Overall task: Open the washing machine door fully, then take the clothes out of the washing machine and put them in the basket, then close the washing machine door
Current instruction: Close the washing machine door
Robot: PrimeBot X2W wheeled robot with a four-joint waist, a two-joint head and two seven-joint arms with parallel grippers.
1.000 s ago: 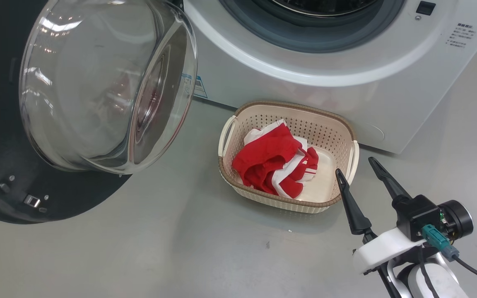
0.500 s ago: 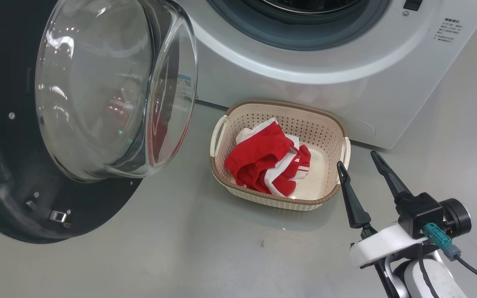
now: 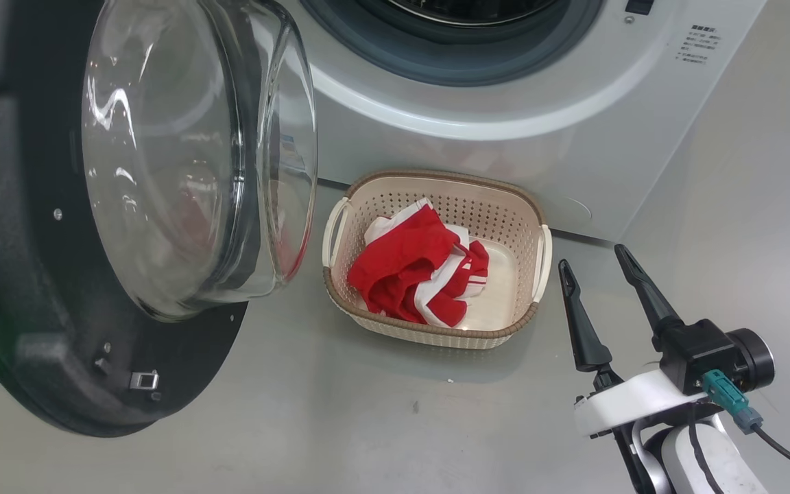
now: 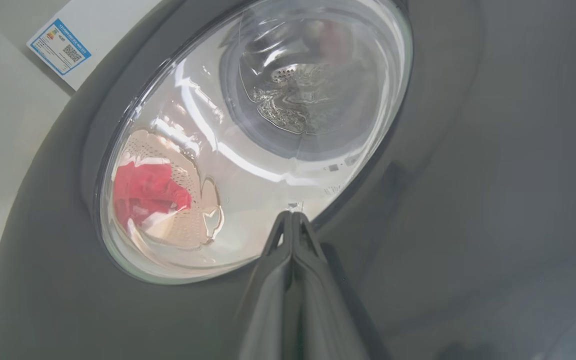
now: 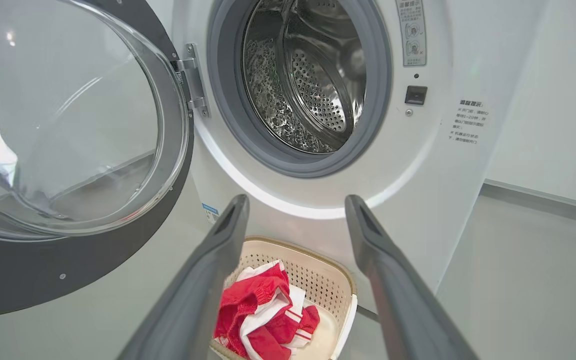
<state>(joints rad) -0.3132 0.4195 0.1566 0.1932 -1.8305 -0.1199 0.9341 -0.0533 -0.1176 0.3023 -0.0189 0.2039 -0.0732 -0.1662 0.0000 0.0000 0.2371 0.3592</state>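
**Head view.** The washing machine door [image 3: 25, 309] stands swung out at the left. Its glass bowl [image 3: 182, 158] faces the washing machine [image 3: 505, 144], and its upper part is cut off by the frame. The clothes [image 3: 402, 271] lie in the basket [image 3: 436, 180], which is set just in front of the machine. The right gripper [image 3: 592, 257] hangs just right of the basket, jaws wide apart and empty.

**Left wrist view.** The left gripper [image 4: 292, 216] is closed on nothing, its fingers pressed together. The tips are aimed at the door's outer face, at the lower edge of the window. Contact cannot be determined. Basket and clothes are seen only distorted through the glass.

**Right wrist view.** The hinge [image 5: 193, 80] is mounted left of the opening. No garment is seen in the visible part of the drum [image 5: 313, 75]; its lowest part is hidden by the rubber ring [image 5: 268, 150].

Closing the door is judged to be the remaining step. The left arm is nearer, behind the door's outer face, so the push would be directed toward the machine.
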